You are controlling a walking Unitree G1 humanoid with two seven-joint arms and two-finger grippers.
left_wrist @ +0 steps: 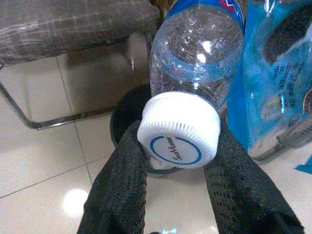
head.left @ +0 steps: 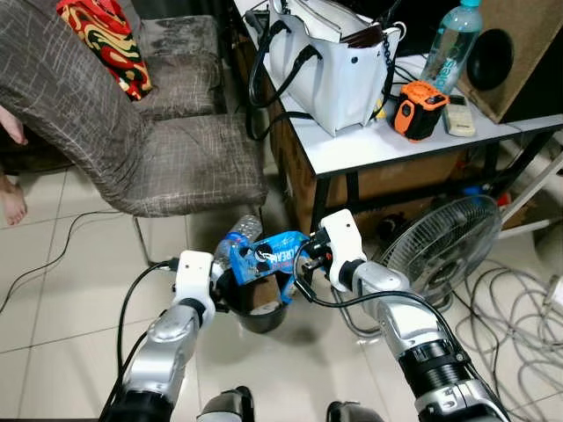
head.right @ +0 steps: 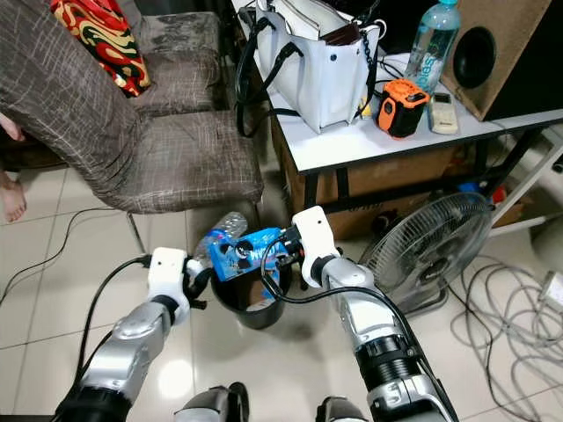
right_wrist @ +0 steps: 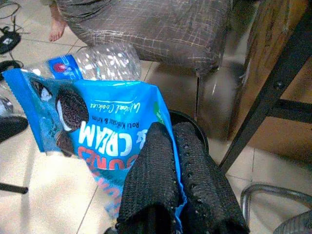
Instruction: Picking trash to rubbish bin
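Nearest the robot, both arms reach forward over the tiled floor (head.left: 53, 290) and meet above a small black rubbish bin (head.left: 261, 316) that stands just in front of its feet. The left gripper (left_wrist: 178, 161) has its two black fingers clamped on the neck of a clear plastic bottle (head.left: 236, 239), just under the white cap (left_wrist: 179, 130), with the bottle's body pointing away toward the chair. The right gripper (right_wrist: 174, 161) is pinched together on one edge of a blue cookie wrapper (right_wrist: 92, 127), which hangs out flat beside the bottle, the two pieces touching or nearly so. Both pieces sit over the bin's rim, the wrapper more squarely over the opening than the bottle, whose far end reaches past the rim toward the chair. So the carrying looks done and the step in hand is the drop. The next move calls for bringing the bottle's body in over the opening, then parting each pair of fingers so that nothing lands on the tiles. Beyond the bin stand a padded chair (head.left: 176, 158) at the left and a floor fan (head.left: 440, 242) at the right, beside a white table (head.left: 413, 145) whose near edge carries a white handbag (head.left: 330, 57).
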